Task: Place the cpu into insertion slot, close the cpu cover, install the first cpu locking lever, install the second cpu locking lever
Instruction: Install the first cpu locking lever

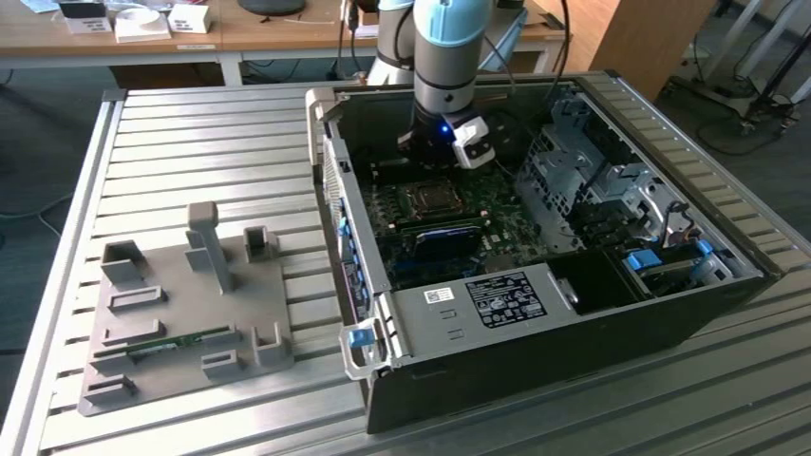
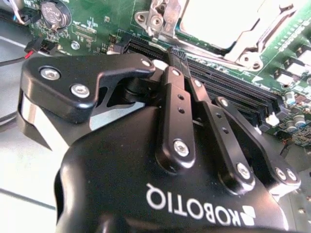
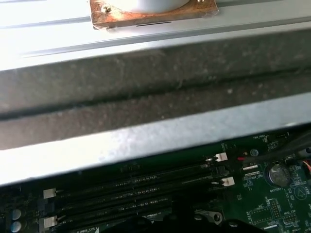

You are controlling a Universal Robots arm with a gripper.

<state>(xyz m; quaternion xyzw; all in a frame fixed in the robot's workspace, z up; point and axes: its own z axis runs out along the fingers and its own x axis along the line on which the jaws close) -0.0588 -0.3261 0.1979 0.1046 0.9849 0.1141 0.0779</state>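
One step looks done: cpu (image 2: 221, 19) sits in the insertion slot (image 1: 434, 198), cpu cover (image 2: 252, 46) apparently down. My gripper (image 2: 179, 57) hovers beside it, jaws together, empty. Levers' state unclear.

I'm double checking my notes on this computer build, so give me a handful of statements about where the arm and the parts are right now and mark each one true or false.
1. The gripper is inside the open computer case, above the motherboard. True.
2. The gripper hovers over the grey fixture plate. False: the plate lies outside the case, on the exterior view's left, with no arm over it.
3. In the second wrist view, long black memory slots run between the gripper body and the insertion slot. True.
4. The case stands on a wooden desk. False: it rests on a ribbed metal table.
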